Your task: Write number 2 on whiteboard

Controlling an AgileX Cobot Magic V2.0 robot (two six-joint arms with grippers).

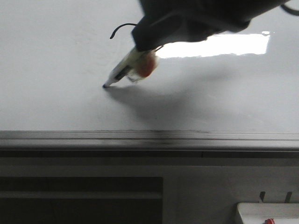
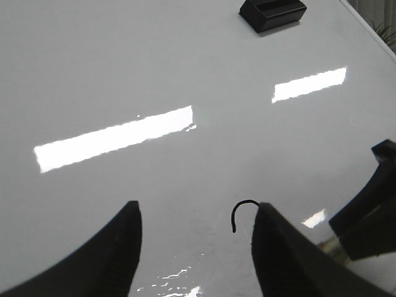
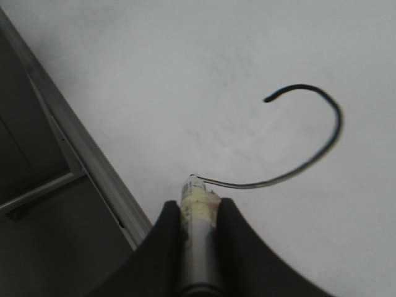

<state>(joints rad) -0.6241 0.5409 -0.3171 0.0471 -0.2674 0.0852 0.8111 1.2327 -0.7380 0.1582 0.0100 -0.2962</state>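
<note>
The number 2 (image 3: 309, 148) is only part-drawn: a curled top and the long diagonal sit on the whiteboard (image 1: 56, 56), no flat base yet. In the right wrist view the stroke runs from the hooked start round and down to the marker (image 3: 199, 213) tip, so the tip marks the bottom of the diagonal. In the front view only the start of the curl (image 1: 122, 29) shows beside the arm; the rest is hidden behind it.

The right gripper (image 3: 198, 216) is clenched on the marker, fingers either side of the barrel near the tip, likely for firm pressure and stiffness. The pen is tilted, nib (image 1: 104, 86) touching the board, with its shadow meeting it there. The low angle probably keeps the nib in contact while dragging.

The left gripper (image 2: 195, 241) hangs over the board with jaws apart, holding nothing, the curl (image 2: 242, 213) visible between its fingers. It seems parked clear of the writing.

The grey bottom rail (image 1: 149, 139) runs along the board's near edge. A black holder (image 2: 272, 13) sits on the far part of the board. A white tray (image 1: 268, 212) with a red item (image 1: 268, 221) is below the rail.

Readable writing: none. The marker label is blurred.
</note>
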